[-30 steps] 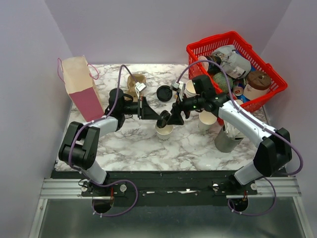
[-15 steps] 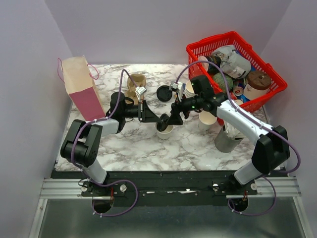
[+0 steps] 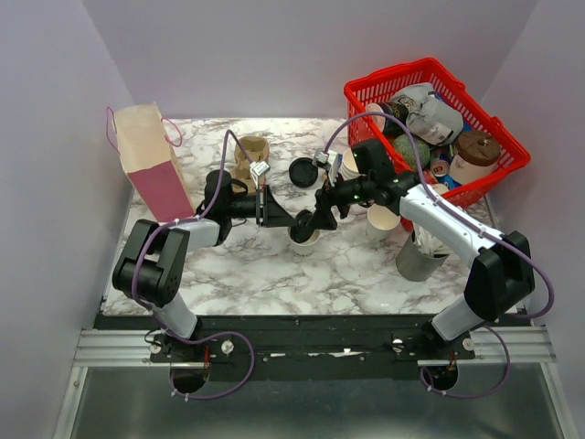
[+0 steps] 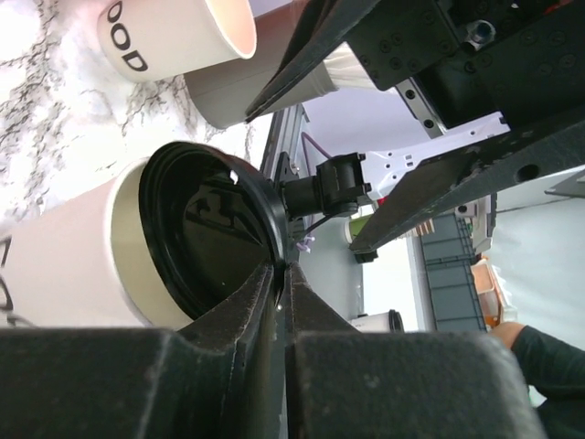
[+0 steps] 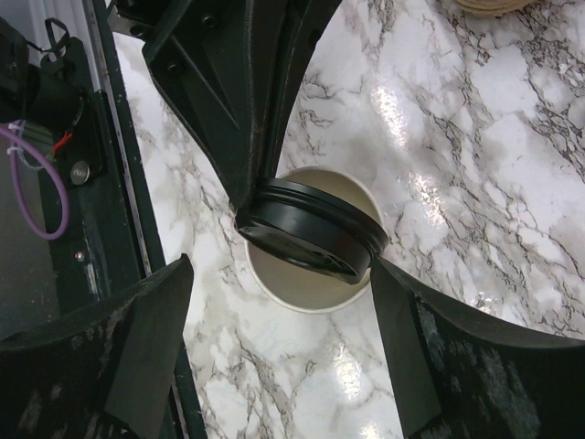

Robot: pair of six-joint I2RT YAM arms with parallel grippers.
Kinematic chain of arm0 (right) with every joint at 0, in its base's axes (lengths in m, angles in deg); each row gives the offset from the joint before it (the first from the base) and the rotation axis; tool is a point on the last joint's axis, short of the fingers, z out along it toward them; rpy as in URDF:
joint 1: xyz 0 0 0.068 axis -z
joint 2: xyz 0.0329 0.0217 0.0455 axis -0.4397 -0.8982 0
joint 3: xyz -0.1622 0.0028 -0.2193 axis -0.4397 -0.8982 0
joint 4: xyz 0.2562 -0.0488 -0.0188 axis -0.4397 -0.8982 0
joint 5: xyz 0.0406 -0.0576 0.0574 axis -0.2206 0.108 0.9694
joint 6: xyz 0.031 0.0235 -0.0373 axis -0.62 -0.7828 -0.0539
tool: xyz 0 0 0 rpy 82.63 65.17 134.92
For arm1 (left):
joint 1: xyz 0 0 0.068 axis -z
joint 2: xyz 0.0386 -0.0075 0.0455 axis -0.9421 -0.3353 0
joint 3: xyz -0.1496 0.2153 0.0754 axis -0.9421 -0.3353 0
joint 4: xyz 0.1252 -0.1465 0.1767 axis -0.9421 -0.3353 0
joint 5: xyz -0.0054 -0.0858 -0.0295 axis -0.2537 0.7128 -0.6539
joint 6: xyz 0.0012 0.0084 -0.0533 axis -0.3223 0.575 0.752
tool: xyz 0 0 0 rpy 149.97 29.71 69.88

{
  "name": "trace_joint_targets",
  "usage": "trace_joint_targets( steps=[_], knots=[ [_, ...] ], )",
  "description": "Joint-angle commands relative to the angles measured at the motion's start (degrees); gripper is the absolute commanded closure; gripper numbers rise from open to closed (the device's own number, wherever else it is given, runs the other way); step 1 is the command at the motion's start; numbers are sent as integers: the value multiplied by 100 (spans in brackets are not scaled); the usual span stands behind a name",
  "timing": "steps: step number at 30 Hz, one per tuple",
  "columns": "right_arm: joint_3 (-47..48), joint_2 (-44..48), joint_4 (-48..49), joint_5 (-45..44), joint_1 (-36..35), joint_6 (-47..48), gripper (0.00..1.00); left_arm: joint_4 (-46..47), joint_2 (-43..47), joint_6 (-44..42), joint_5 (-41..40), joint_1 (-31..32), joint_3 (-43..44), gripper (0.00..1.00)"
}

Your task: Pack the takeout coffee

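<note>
The takeout coffee cup (image 5: 311, 293) is a small white paper cup, cream inside, standing on the marble table (image 3: 256, 265) mid-centre. Its black lid (image 5: 311, 230) lies tilted across the cup's mouth. My left gripper (image 4: 281, 267) is shut on the lid's rim, seen edge-on in the left wrist view with the lid (image 4: 206, 233) against the cup (image 4: 64, 274). My right gripper (image 5: 281, 274) hangs open over the cup, one finger on each side, the right finger close to the lid. In the top view both grippers meet over the cup (image 3: 305, 240).
A kraft and pink paper bag (image 3: 146, 165) stands at the back left. A red basket (image 3: 430, 119) of clutter fills the back right. A second black lid (image 3: 303, 171), a brown cup holder (image 3: 249, 155), stacked white cups (image 3: 352, 165) and a grey cup (image 3: 419, 258) lie around.
Both grippers and the lid sank slightly over the cup in the first half second. Since then they have stayed nearly still.
</note>
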Motion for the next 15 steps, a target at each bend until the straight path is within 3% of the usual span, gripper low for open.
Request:
trace_joint_targets(
  steps=[1,7,15],
  knots=[
    [-66,-46,174,-106,13,-61,13,-490,210,-388,-194,-111,-38,77],
    [31,-169,183,-238,13,-113,13,-1132,342,-907,-317,-278,23,64],
    [84,-249,200,-220,13,-166,13,-1264,316,-1038,-405,-305,67,56]
  ],
)
